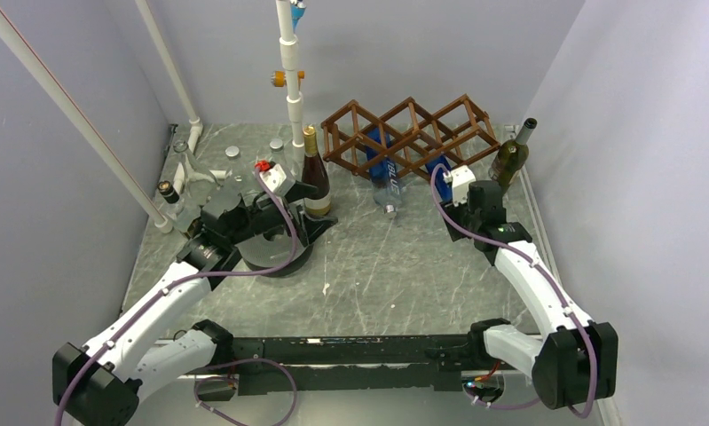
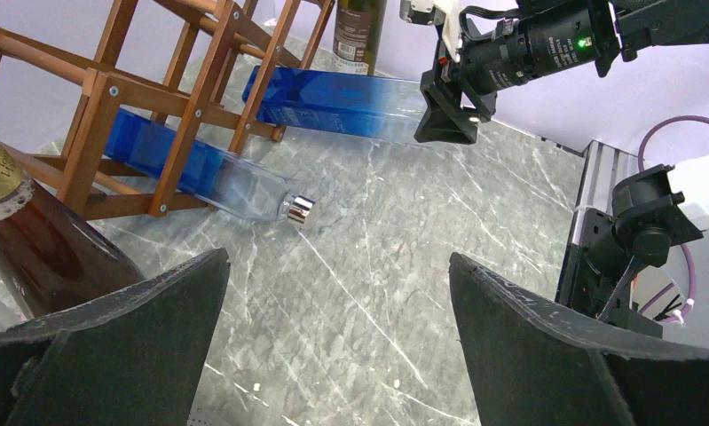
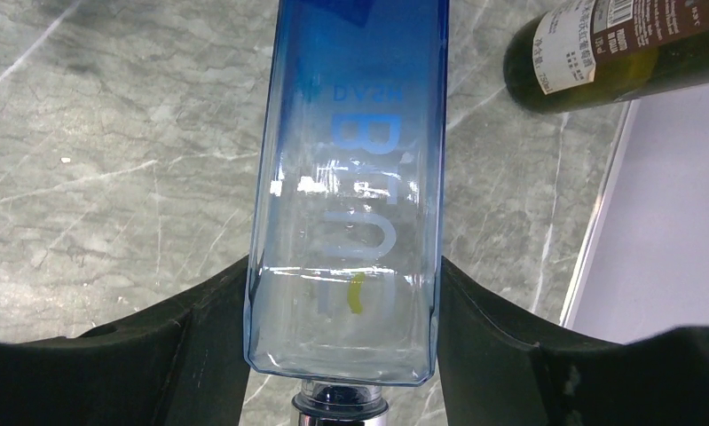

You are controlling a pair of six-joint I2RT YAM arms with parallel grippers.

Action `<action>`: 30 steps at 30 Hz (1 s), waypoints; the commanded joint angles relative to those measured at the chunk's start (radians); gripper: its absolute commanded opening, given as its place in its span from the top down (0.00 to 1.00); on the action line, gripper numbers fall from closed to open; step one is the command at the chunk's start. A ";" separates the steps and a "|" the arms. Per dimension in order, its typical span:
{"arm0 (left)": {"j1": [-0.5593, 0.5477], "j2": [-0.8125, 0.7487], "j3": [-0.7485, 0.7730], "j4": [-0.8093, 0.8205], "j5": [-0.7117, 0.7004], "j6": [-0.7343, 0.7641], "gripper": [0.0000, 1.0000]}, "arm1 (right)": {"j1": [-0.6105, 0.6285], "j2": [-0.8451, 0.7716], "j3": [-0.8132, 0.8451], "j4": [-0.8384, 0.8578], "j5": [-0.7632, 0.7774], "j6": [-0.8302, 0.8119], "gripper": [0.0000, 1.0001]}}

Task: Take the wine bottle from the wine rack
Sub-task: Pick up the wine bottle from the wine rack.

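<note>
The brown wooden wine rack [image 1: 410, 133] stands at the back of the table and also shows in the left wrist view [image 2: 146, 106]. A blue-tinted square glass bottle [image 1: 387, 176] lies in a lower cell, its silver cap [image 2: 298, 209] pointing out over the table. My right gripper [image 1: 451, 180] is shut on a second blue bottle [image 3: 346, 177] near its neck end; the far end of that bottle [image 2: 333, 96] is still by the rack's lower right cell. My left gripper [image 2: 337, 302] is open and empty, high over the table, beside an upright dark brown wine bottle [image 1: 314, 173].
A green wine bottle [image 1: 511, 155] stands at the right wall, close behind my right gripper, and shows in the right wrist view [image 3: 617, 44]. White pipes and clear glass bottles with caps stand at the back left. A white pole [image 1: 290, 71] rises behind the brown bottle.
</note>
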 commanded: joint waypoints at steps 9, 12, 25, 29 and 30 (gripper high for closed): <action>-0.003 0.016 0.005 0.056 0.066 -0.015 0.01 | -0.003 -0.065 0.022 -0.030 -0.033 -0.004 0.99; -0.004 0.016 0.005 0.058 0.071 -0.014 0.01 | -0.005 -0.072 0.018 -0.035 -0.028 -0.006 1.00; -0.009 0.021 0.007 0.055 0.077 -0.012 0.00 | -0.013 -0.087 0.005 -0.060 -0.028 -0.019 1.00; -0.009 0.024 0.006 0.055 0.080 -0.012 0.01 | -0.014 -0.087 -0.001 -0.063 -0.032 -0.022 1.00; -0.009 0.024 0.007 0.055 0.081 -0.012 0.01 | -0.013 -0.087 -0.001 -0.064 -0.032 -0.023 1.00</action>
